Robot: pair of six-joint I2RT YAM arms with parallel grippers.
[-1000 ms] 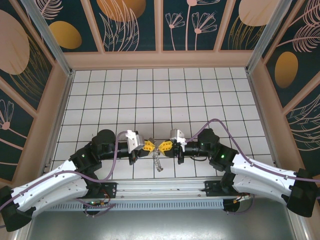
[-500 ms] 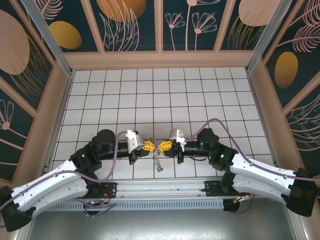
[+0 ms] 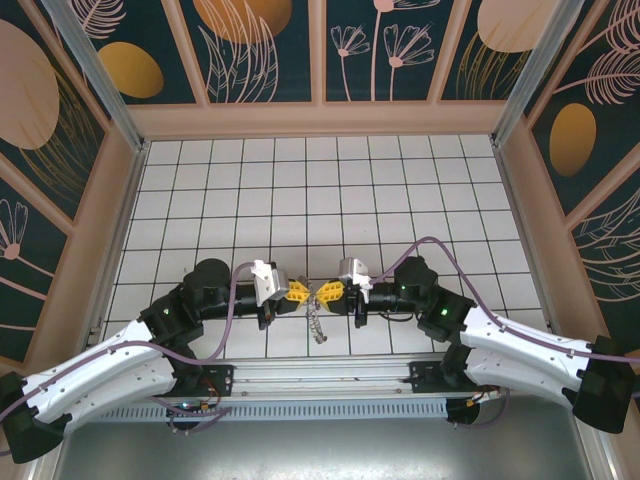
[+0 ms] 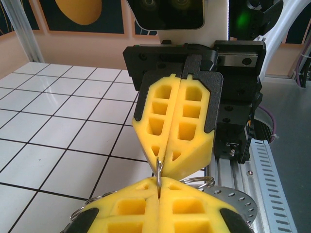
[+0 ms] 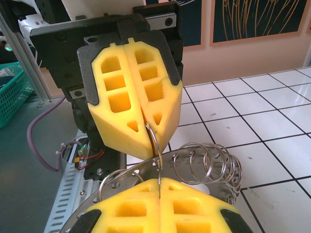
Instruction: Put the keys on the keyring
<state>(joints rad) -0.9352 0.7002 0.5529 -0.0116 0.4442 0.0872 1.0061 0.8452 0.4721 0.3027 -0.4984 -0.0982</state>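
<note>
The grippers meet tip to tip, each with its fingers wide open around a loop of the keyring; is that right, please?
Not quite: the left gripper and right gripper are both shut on that loop of the keyring, as both wrist views show. The rest holds.

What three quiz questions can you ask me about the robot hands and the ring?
1. True or false: the left gripper is wide open.
2. Pick one. The right gripper and the left gripper both pinch: A) a thin loop of the keyring; B) a cup; C) a purple cable.
3. Fill in the gap: the fingers are coloured ____.

Key: 1 false, it is shut. 2 A. 3 yellow.
</note>
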